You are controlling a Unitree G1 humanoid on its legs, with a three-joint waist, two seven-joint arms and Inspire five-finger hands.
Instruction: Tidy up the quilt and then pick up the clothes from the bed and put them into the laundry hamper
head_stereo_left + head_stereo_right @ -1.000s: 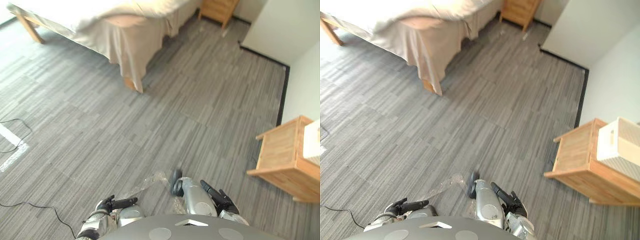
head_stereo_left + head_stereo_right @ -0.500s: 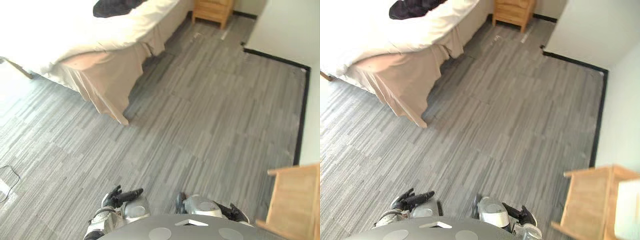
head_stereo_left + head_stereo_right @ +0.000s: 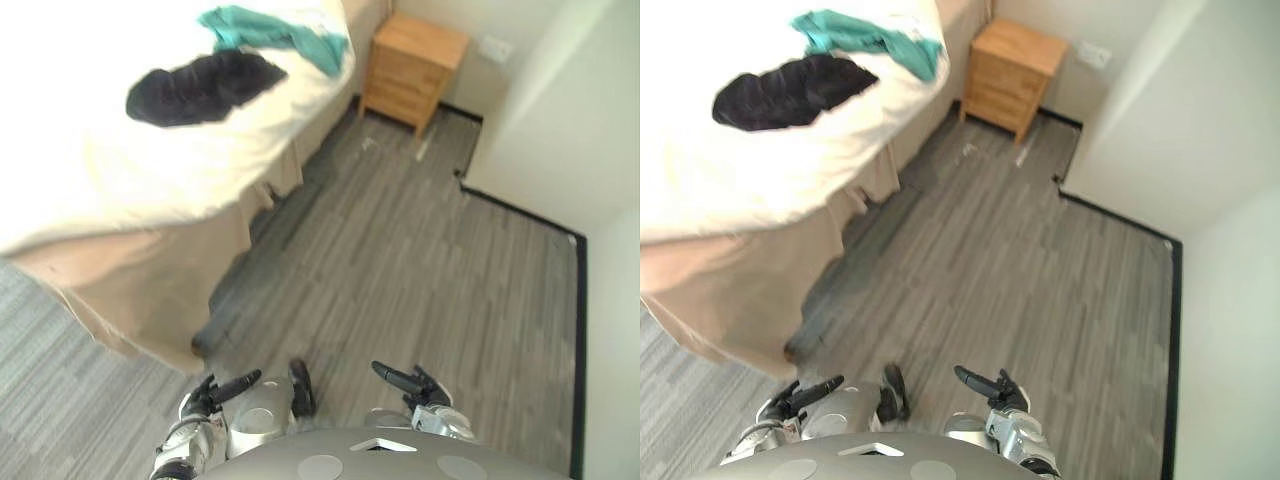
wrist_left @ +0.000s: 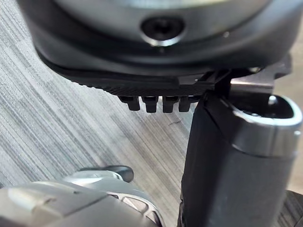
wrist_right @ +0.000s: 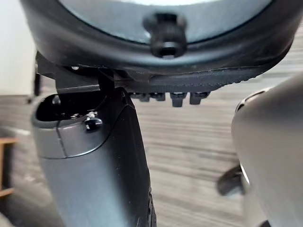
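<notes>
Facing the bed (image 3: 150, 290) in the upper left of the frame, with a wooden nightstand (image 3: 410, 68) at upper centre. Seeing a black garment (image 3: 195, 88) and a teal garment (image 3: 275, 30) lying just beside each other on the white quilt (image 3: 90, 170), near the bed's corner. Hanging the left hand (image 3: 208, 392) and right hand (image 3: 408, 380) low at bottom centre over the grey floor (image 3: 420, 260), well apart from the clothes, fingers straight and relaxed, holding nothing. Judging the task as barely begun: finding the quilt draping over the corner, perhaps needing smoothing; leaving both garments waiting for pickup; putting everything into the laundry hamper remaining entirely ahead.
</notes>
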